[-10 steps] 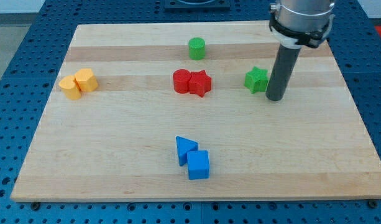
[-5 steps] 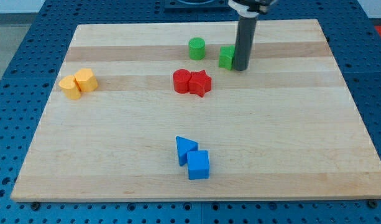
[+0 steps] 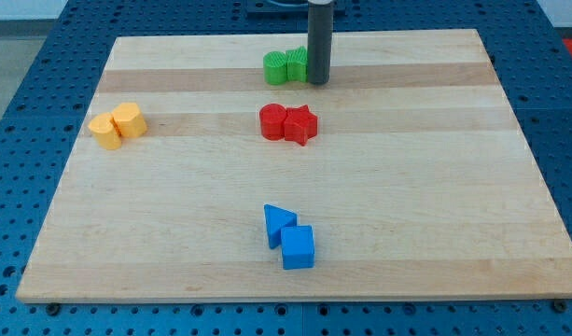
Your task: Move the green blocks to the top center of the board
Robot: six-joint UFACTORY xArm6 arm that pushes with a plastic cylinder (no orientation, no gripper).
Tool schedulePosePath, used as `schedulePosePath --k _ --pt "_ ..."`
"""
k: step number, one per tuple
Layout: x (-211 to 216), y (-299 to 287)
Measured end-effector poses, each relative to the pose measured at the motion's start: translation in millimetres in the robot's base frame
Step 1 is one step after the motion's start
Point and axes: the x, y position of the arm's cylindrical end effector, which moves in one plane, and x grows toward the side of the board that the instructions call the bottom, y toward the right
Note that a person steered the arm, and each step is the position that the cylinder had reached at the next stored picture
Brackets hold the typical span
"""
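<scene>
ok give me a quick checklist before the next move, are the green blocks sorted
1. Green blocks together: ok. The green cylinder and the second green block sit touching, side by side.
2. Greens at top center of the board: ok, both lie near the view's top edge, about midway across.
3. My tip position: ok, it stands right against the second green block on the view's right.
4. Shape of the second green block: a star, though the rod hides part of it.
5. Red pair undisturbed below the greens: ok, apart from them.
6. Yellow pair and blue pair clear of my tip: ok.
</scene>
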Motion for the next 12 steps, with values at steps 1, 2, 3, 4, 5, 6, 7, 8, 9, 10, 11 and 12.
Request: schedulePosePath --k 1,2,3,4,5,6,7,8,9,10,11,12 --pt "3 -21" --pt "7 -53" --pt "7 -83" --pt "-1 -112" --pt "-11 -106" --pt "-23 -81" --pt "-39 -60" --pt "-55 -44" --pt "-61 -50" --pt "-58 -87" --pt "-63 -112" --pt "-95 -105"
